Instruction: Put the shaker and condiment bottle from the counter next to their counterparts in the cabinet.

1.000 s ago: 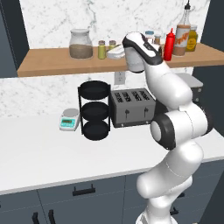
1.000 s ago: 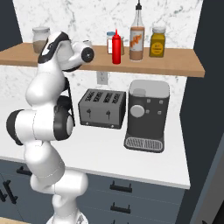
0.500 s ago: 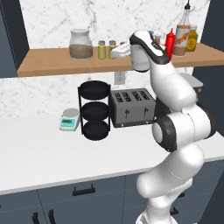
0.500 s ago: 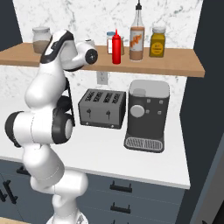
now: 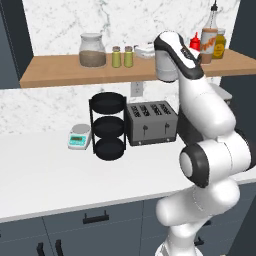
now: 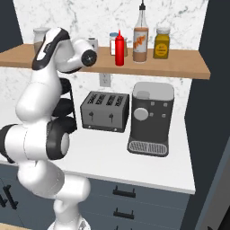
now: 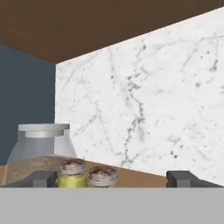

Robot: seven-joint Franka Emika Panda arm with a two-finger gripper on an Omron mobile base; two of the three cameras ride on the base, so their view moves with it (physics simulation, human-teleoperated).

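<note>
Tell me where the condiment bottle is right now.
The condiment bottle stands upright on the cabinet shelf, toward its right end in the right base view, between the red squeeze bottle on its left and the mustard-yellow jar on its right.

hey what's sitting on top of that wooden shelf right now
On the cabinet: a big jar, two shakers, red squeeze bottle, condiment bottle, mustard jar. The arm covers part behind it.

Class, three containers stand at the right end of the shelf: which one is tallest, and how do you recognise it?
The condiment bottle: brown-orange, with a pale narrowing neck and thin black tip. It stands between the shorter red squeeze bottle and the squat mustard-yellow jar.
</note>
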